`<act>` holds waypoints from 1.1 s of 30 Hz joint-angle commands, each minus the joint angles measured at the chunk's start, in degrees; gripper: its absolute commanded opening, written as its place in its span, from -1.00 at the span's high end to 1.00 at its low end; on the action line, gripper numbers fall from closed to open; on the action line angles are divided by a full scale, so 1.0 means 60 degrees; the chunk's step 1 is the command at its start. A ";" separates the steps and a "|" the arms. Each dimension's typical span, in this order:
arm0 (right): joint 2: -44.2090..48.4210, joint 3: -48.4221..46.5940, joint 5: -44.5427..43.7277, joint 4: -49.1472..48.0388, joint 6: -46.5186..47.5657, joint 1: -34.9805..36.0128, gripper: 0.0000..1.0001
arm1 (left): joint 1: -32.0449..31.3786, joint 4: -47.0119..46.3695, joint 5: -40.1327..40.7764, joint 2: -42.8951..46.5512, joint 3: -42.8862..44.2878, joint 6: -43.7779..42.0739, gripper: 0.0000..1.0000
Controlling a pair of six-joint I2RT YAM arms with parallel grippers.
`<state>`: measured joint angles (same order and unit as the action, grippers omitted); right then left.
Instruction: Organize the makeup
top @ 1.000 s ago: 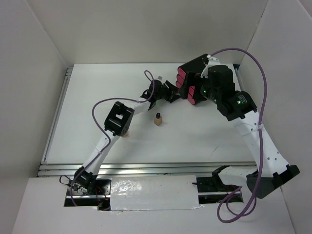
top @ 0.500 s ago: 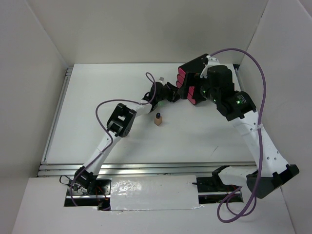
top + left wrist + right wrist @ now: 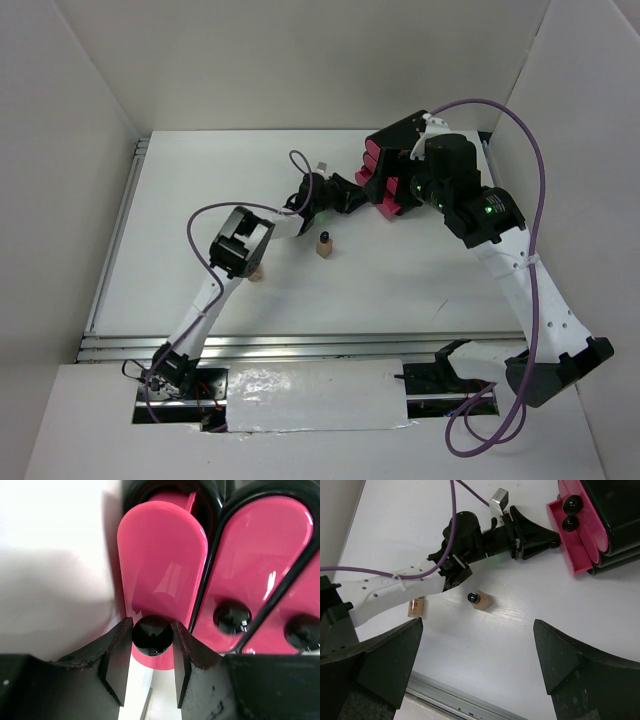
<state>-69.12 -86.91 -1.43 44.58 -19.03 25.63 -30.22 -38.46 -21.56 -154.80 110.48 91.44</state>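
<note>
One tan bottle with a black cap (image 3: 323,245) stands upright mid-table and also shows in the right wrist view (image 3: 480,600). A second tan bottle (image 3: 416,607) lies on its side, partly under my left arm. My left gripper (image 3: 152,629) is shut on the black knob (image 3: 152,636) of a pink drawer front (image 3: 160,555), and the drawer (image 3: 575,540) is slid partly out of the black box (image 3: 405,135). My right gripper (image 3: 476,665) is wide open and empty, hovering above the table beside the box. The sachets and compacts are out of view.
Two more pink drawer fronts (image 3: 255,555) with black knobs sit beside the held one. White walls enclose the table on the left, back and right. A metal rail (image 3: 300,345) runs along the near edge. Purple cables loop over both arms.
My left gripper has drawn back a little to the left with the knob, and the pink drawer has slid further out of the box. The right arm has hardly moved.
</note>
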 commanded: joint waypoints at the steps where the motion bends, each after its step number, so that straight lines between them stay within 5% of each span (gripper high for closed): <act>1: 0.0051 0.0086 0.0136 -0.0413 0.0036 0.0021 -1.00 | 0.0567 -0.0429 0.0108 0.0911 -0.1023 -0.0576 0.67; 12: -0.0490 0.0467 0.1014 -0.0867 -0.0008 0.0021 -0.99 | 0.1271 -0.1134 0.0078 0.2757 -0.4041 -0.1060 0.51; 16: -0.0871 0.0687 0.1512 -0.1014 0.0401 0.0108 -1.00 | 0.1447 -0.1237 -0.0010 0.3124 -0.4423 -0.1177 -0.33; 18: -0.1192 0.0789 0.1514 -0.1057 0.0621 0.0254 -0.99 | 0.1520 -0.1047 -0.0054 0.3431 -0.4540 -0.1396 -0.58; 22: -0.1502 0.1228 0.1586 -0.1467 0.0739 0.0343 -0.96 | 0.1740 -0.0652 -0.0054 0.4235 -0.4760 -0.1718 -0.99; 26: -0.1560 0.2048 0.1879 -0.2170 0.1017 0.0504 -0.90 | 0.2106 0.0152 0.0033 0.5083 -0.5052 -0.2274 -0.99; 29: -0.1430 0.2619 0.1821 -0.2696 0.0755 0.0592 -0.88 | 0.2341 0.2928 0.0559 0.5877 -0.4427 -0.4490 -0.99; 33: -0.0917 0.3103 0.1397 -0.3341 0.0009 0.0577 -0.90 | 0.1888 0.7735 0.2884 0.6565 -0.2843 -0.7662 -0.99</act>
<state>-78.24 -69.01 8.54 31.81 -16.16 28.75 -16.45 -12.88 -14.13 -120.99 87.18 63.88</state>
